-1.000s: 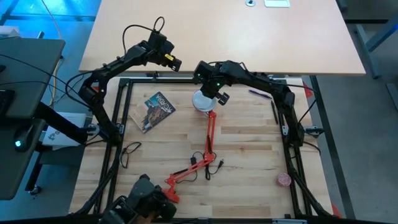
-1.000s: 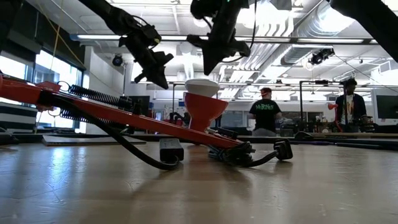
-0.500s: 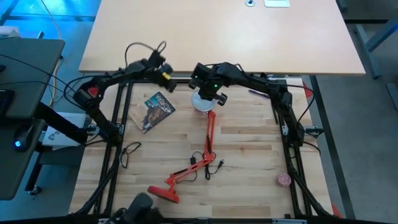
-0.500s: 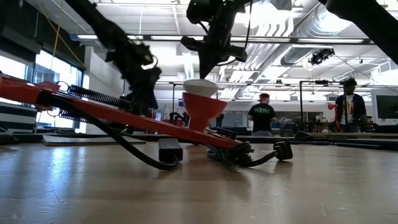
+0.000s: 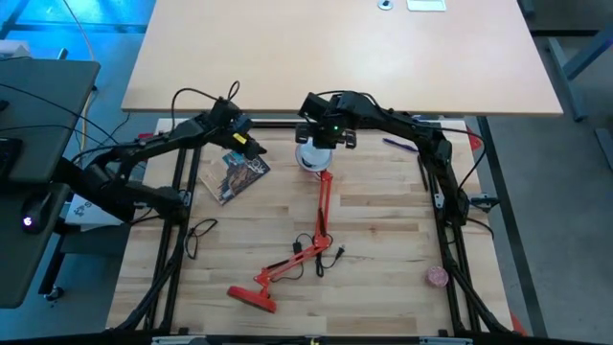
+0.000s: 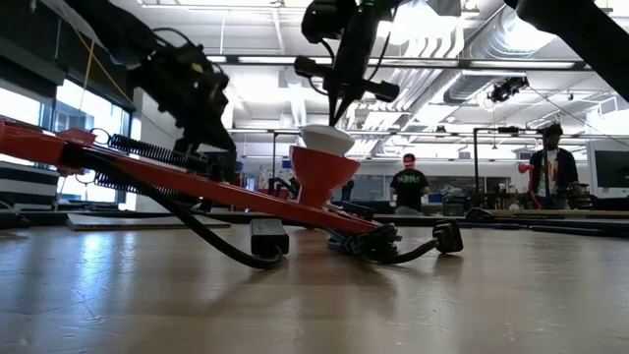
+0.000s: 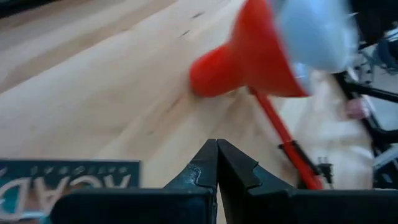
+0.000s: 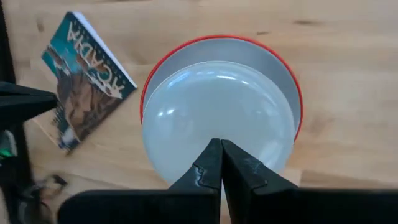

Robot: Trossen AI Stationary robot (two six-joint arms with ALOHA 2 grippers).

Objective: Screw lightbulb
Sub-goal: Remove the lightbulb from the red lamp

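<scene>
The white lightbulb (image 8: pixel 217 112) sits dome up in the red-rimmed shade (image 8: pixel 149 81) of a red desk lamp, which lies on the wooden table with its arm (image 5: pixel 324 206) toward the near edge. In the low view the lightbulb (image 6: pixel 329 138) is tilted in the shade (image 6: pixel 322 172). My right gripper (image 8: pixel 221 155) is shut, pointing down right over the dome. My left gripper (image 7: pixel 217 162) is shut and empty, well above the table between a book (image 5: pixel 239 171) and the shade. My right gripper meets the top of the lightbulb's dome (image 8: pixel 217 134) with its shut fingertips, from above, pointing down. In the low view the tips (image 6: pixel 339 118) reach the dome's top. The lightbulb stays seated in the shade, tilted.
The book (image 8: pixel 84 74) lies left of the shade. The lamp's red base (image 5: pixel 251 297) and black cord (image 5: pixel 321 254) lie toward the near edge, with a loose cable (image 5: pixel 201 235) at the left and a pink object (image 5: pixel 438 277) at the near right. People stand in the room behind (image 6: pixel 410 187).
My left gripper has come down from high over the far left toward the near edge, to well above the table by the book and shade. My right gripper has turned about over the lightbulb. The lightbulb, level before, now sits tilted in the shade.
</scene>
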